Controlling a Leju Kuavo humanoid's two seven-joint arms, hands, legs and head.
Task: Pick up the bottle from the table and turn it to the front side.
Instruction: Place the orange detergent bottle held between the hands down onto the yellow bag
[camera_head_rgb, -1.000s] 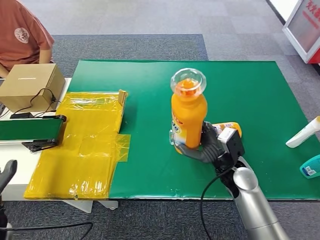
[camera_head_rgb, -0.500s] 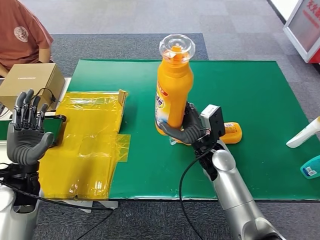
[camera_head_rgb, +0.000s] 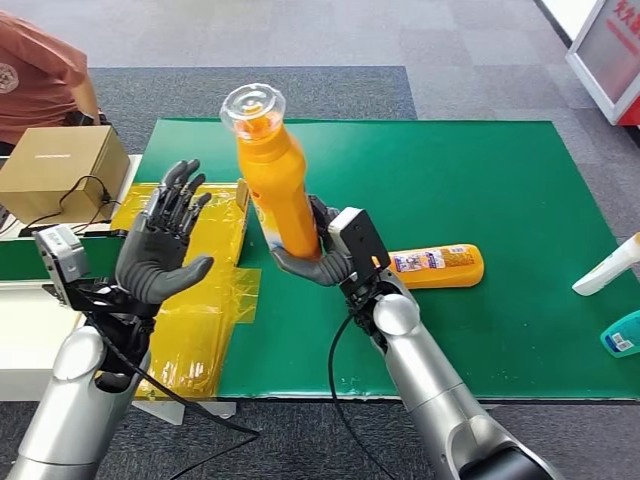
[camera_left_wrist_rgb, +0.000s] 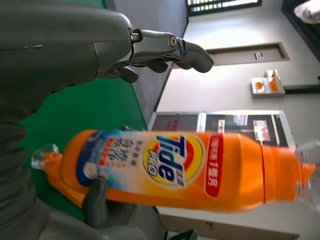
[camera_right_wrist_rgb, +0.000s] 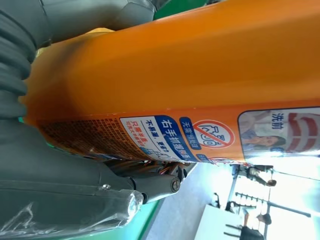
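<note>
Right hand now grips bottle lifted off mat, tilted toward left hand, spread; prob. handover/regrip next.

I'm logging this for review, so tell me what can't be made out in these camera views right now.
- Held bottle: turned mostly away in head view, label unreadable there.
- Right hand: fingers mostly behind the bottle in head view.
- White bottle and teal item: cut off by head view's right edge.
- Person: cut by the head view's left edge.
</note>
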